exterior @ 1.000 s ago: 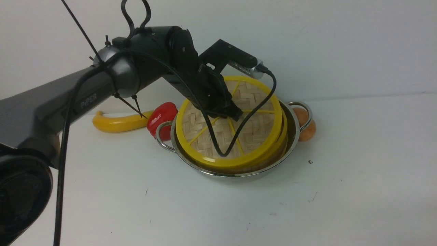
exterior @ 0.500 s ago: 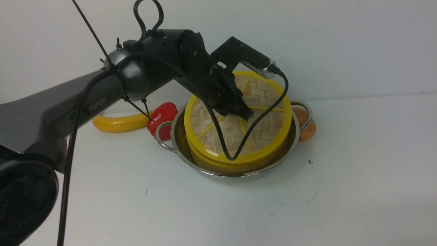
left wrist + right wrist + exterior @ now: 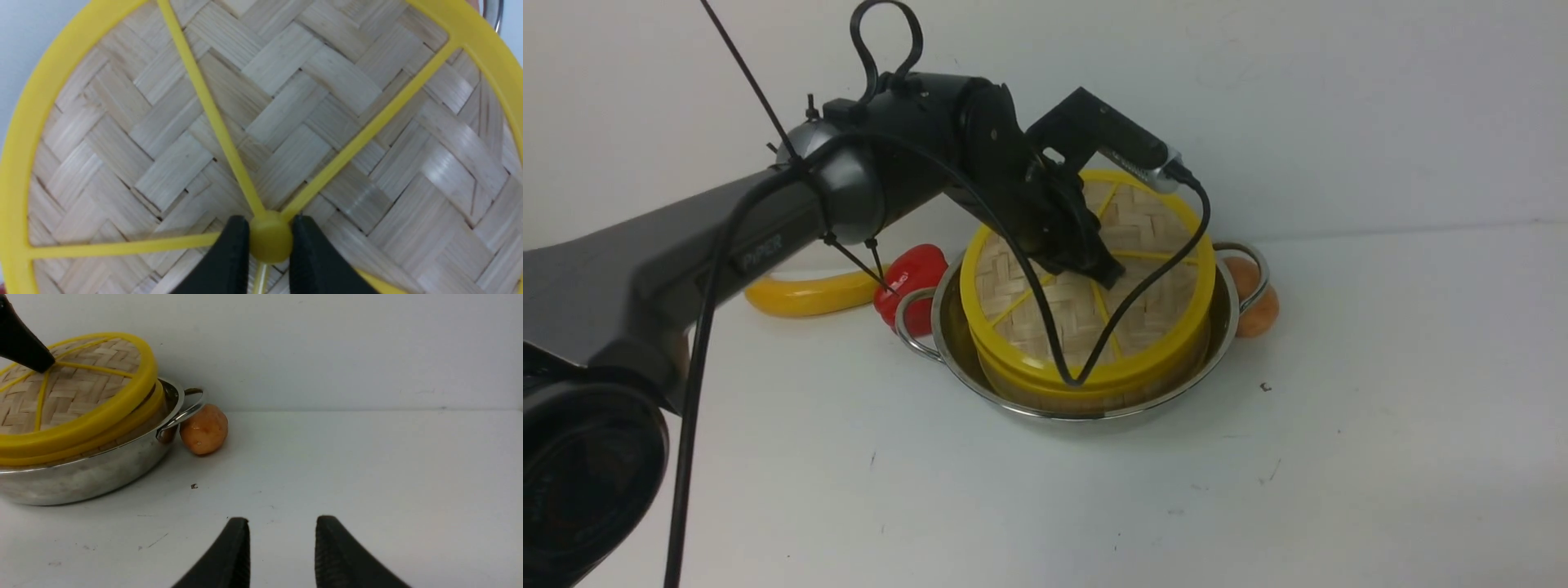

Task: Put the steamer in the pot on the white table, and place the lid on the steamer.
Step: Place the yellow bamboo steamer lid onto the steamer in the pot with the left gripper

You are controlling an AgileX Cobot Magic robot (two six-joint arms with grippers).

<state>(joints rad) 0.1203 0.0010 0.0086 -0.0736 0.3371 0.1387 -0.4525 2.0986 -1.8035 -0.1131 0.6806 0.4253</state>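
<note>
Front view. Find the left end effector (image 3: 1107, 276) pinching the hub of the lid (image 3: 1147, 233), with the lid tilted toward the camera atop the steamer (image 3: 1094, 400) and the steamer seated in the pot (image 3: 949, 327) on the worktop (image 3: 1380, 425). Note a red pepper (image 3: 915, 273), a banana (image 3: 800, 296) to the pot's left and an orange round thing (image 3: 1258, 314) to its right. Judge a crooked release the likeliest fault. Expect one edge left riding on the steamer rim if let go at that tilt, or the pot nudged into the pepper.

Left wrist view. See both fingers (image 3: 233, 253) shut tight on the small yellow hub (image 3: 270, 245). Fear a slip or twist there, given so narrow a hold on so wide a disc.

Right wrist view. Log the right end effector (image 3: 282, 522) with jaws apart, holding nothing, well above bare worktop, well apart from the pot. See the lid rim lying just above the steamer rim, not flush.

Against a second ago, front view: find the lid higher and shifted rightward, with more bamboo wall showing beneath. Find pepper, banana and pot where they were.
</note>
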